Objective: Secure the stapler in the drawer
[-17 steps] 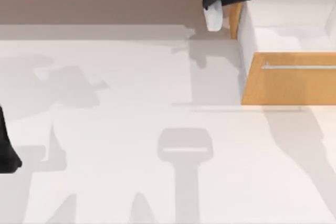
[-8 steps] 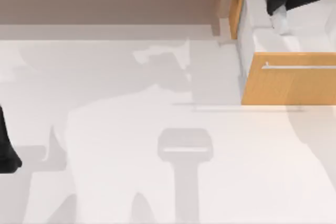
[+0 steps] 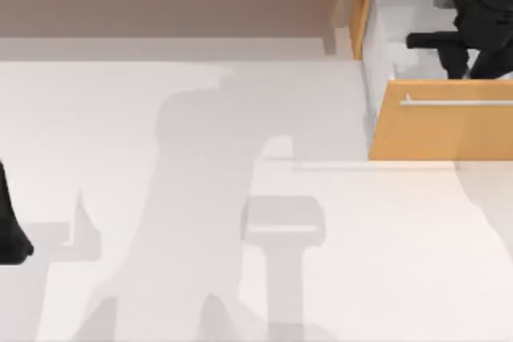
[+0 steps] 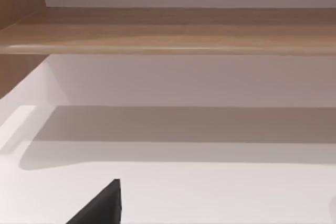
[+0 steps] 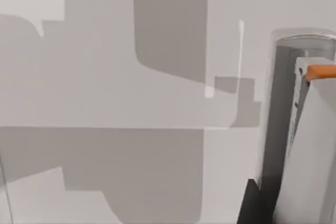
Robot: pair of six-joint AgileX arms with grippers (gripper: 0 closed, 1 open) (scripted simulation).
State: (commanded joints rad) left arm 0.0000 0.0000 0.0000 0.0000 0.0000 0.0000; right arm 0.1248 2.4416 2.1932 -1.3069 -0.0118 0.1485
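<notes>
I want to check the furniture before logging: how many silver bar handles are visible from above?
1. The handle lies across the front of the open drawer, at the table's right, just below the right end effector.

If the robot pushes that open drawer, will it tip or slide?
Probably just slide: the drawer is a wide, low wooden box, so tipping seems unlikely. Its flat front looks stiff and likely won't bend. The right gripper hovers over it.

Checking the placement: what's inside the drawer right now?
Inside the drawer, white walls and my right gripper. The stapler can't be made out; the arm covers part of the interior.
</notes>
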